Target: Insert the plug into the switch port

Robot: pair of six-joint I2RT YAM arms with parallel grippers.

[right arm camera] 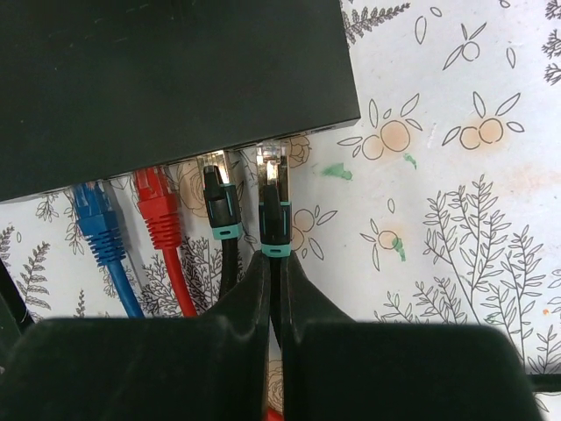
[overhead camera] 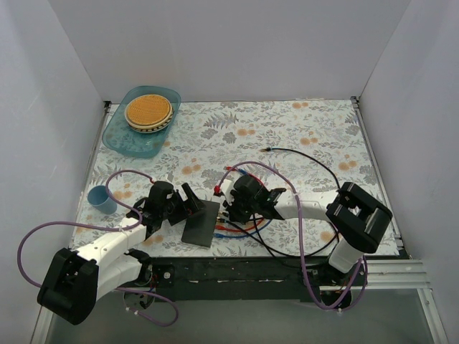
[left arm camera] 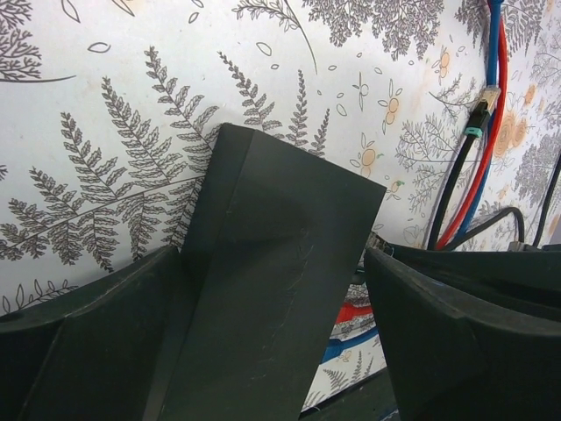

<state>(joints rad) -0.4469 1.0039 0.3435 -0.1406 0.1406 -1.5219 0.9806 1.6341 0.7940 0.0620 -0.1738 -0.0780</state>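
Overall: one floral-printed bench (overhead camera: 287,136), two arms, one switch, four plugs along the switch's socket side.
Cup (overhead camera: 101,200): one, blue, upright, at 9 o'clock on the bench, well apart from the switch.
Tray (overhead camera: 115,141): one, clear blue, at 11 o'clock; it carries a stack of tan plates (overhead camera: 148,111), whose count cannot be told.
Left end effector (overhead camera: 191,203): released, its two fingers spread to either side of the switch. In the left wrist view the left-hand finger lies against the box's edge, while a gap shows at the other finger.
Switch (overhead camera: 201,224): one flat black box at about 6 o'clock, near the bench's front edge and between the two arms, with its sockets facing 3 o'clock.
Blue plug (right arm camera: 95,210): one, in a socket, leftmost in the right wrist view.
Red plug (right arm camera: 156,203): one, in the next socket.
Black neighbour (right arm camera: 219,200): one, teal-banded, in the third socket.
Plug (right arm camera: 274,206): one, black with a teal band, rightmost. Its clear tip is at the socket face, and more of its body shows than of the black neighbour's. Whether it is seated cannot be told.
Right end effector (right arm camera: 274,260): clenched, grasping the plug at the tail of its boot, at 6 o'clock of the plug.
Loose lead (overhead camera: 267,150): one, black, its free end at about 1 o'clock from the switch, well apart.
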